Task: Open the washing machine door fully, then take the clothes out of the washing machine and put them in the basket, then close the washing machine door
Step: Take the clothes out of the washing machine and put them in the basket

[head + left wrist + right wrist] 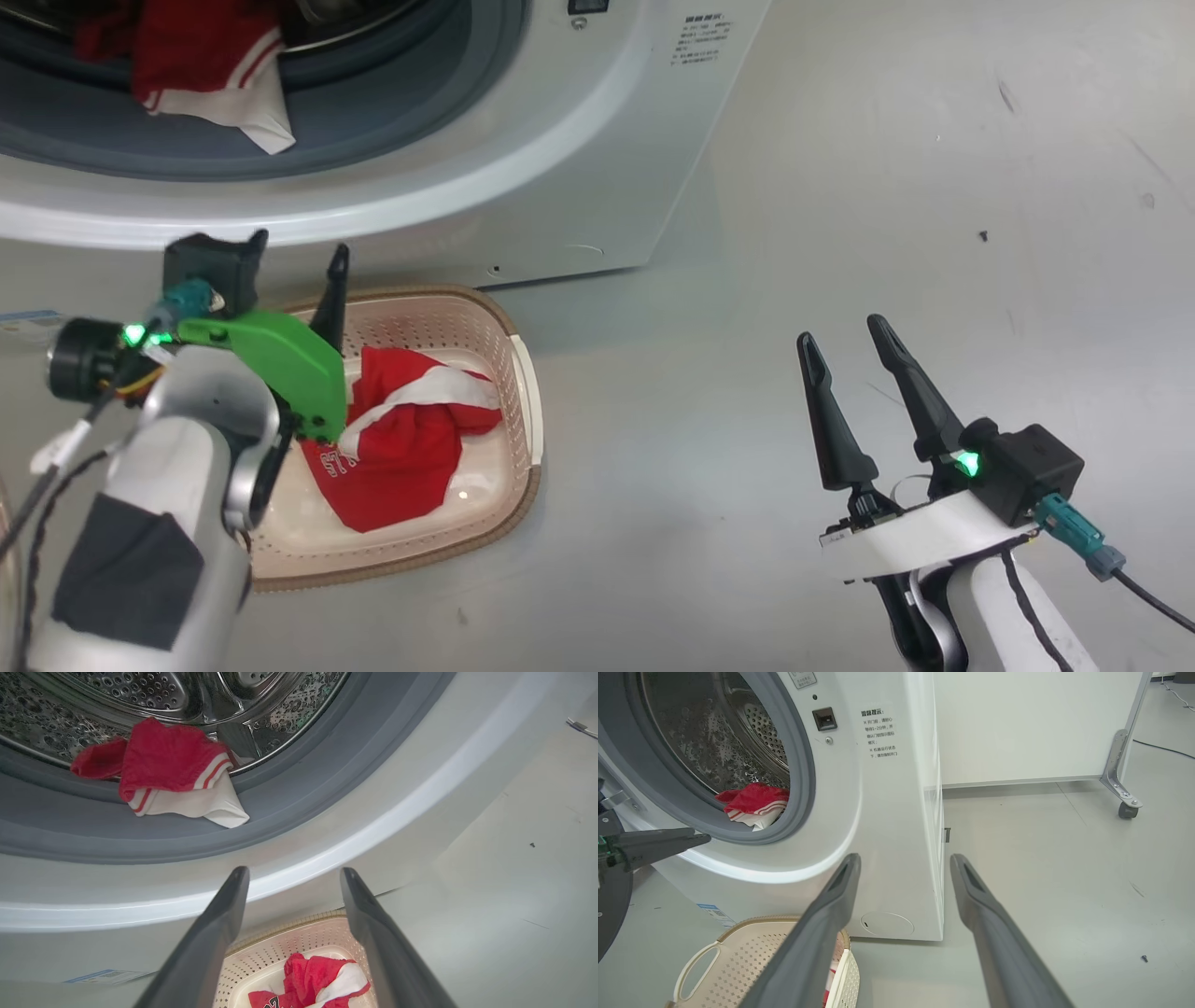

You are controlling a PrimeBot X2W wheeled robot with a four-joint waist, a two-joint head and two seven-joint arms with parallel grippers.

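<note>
The washing machine [560, 140] stands open, and its door's black rim [612, 905] shows at the far left of the right wrist view. One piece of the clothes, red with white trim [205, 75] [173, 770] [754, 800], hangs over the grey seal at the drum's mouth. Another red and white garment [401, 448] [317, 980] lies in the cream basket [518, 373] [271, 956] [752, 956] on the floor below. My left gripper [294, 266] [294, 872] is open and empty above the basket's far left side, pointing at the drum. My right gripper [840, 333] [906, 858] is open and empty over bare floor to the right.
Grey floor [934, 233] spreads to the right of the machine. A white partition [1041, 728] on a castor [1127, 809] stands behind it. A small dark screw [1143, 958] lies on the floor. A blue label sticker [710, 910] marks the machine's lower front.
</note>
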